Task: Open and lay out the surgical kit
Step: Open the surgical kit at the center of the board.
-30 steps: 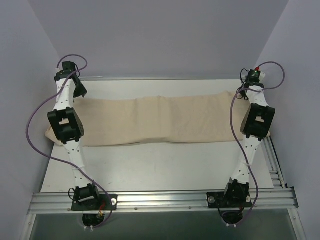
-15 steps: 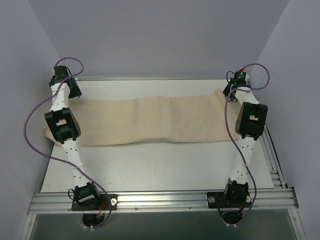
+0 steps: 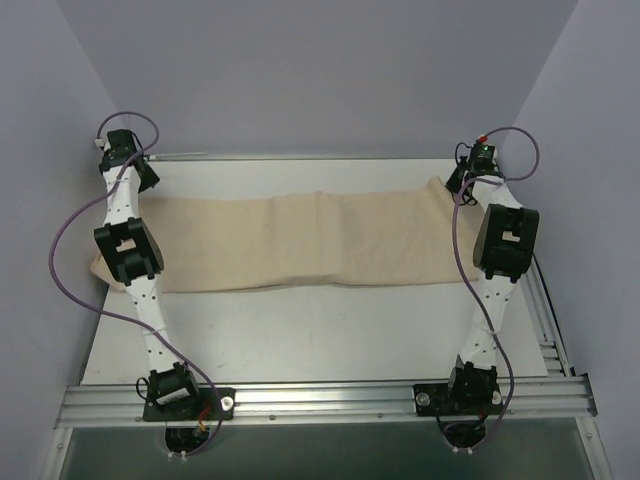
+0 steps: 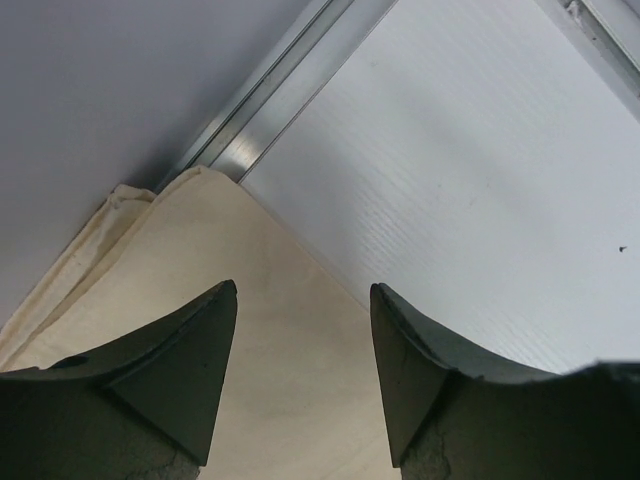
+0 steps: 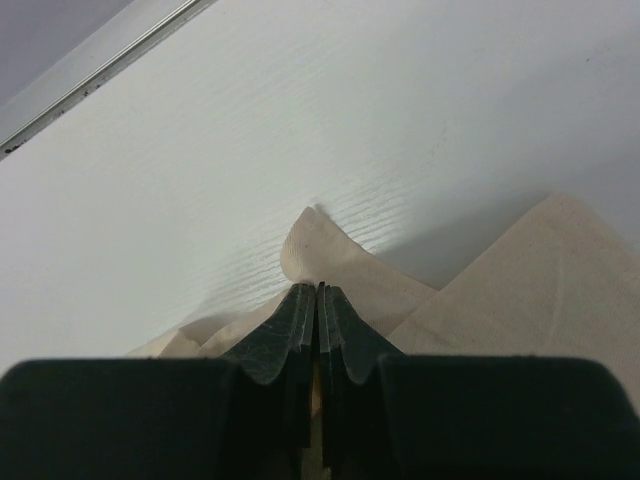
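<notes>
One white table (image 3: 300, 340), grey walls (image 3: 320, 70); left gripper (image 4: 303, 290) agape, right gripper (image 5: 317, 290) tight on cloth wrap (image 3: 300, 240).

A white table (image 3: 320, 335) carries one long, tan, folded cloth (image 3: 300, 240), lying across its far half from nine o'clock to three o'clock, lightly wrinkled.

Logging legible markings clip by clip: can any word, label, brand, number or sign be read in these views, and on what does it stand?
None can be read.
The folded beige cloth wrap is plain in every view, and so is the white tabletop.
The black arm housings, the left gripper and the right gripper show no lettering.
</notes>
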`<control>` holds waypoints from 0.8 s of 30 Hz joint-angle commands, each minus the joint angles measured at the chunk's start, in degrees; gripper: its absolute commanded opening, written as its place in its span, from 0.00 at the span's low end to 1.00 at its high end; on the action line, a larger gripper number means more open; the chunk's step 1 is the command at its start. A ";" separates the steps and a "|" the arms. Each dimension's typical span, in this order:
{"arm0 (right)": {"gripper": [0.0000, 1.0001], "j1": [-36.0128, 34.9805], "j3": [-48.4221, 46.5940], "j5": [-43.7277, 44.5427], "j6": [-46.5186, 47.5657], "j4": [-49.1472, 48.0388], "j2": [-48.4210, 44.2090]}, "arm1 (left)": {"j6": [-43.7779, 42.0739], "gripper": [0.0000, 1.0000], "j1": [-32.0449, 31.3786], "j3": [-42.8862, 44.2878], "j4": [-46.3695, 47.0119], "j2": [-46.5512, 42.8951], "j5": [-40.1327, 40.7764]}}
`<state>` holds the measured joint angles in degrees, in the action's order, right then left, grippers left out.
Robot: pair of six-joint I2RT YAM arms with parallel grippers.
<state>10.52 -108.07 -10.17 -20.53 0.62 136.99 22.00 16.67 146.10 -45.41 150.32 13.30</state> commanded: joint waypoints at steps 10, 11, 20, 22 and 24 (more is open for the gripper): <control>0.00 1.52 2.25 -1.69 2.95 -2.29 -6.21 | 7.62 0.66 -1.64 4.19 -3.37 4.89 2.70; 0.00 1.60 2.25 -1.60 3.04 -2.29 -6.29 | 8.14 0.66 -1.72 4.19 -3.46 4.98 2.78; 0.00 2.13 2.34 -2.31 3.13 -2.20 -6.30 | 10.26 0.50 -1.99 2.52 -2.93 4.46 3.14; 0.00 2.13 2.51 -2.22 3.39 -2.12 -6.47 | 10.43 0.48 -2.16 0.86 -2.32 3.76 3.22; 0.00 2.13 2.78 -2.13 3.48 -2.03 -6.56 | 10.70 0.48 -2.16 -1.24 -1.62 2.26 4.19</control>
<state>12.40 -106.13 -11.51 -17.89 -1.10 135.22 31.14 14.94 147.30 -47.77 154.74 16.84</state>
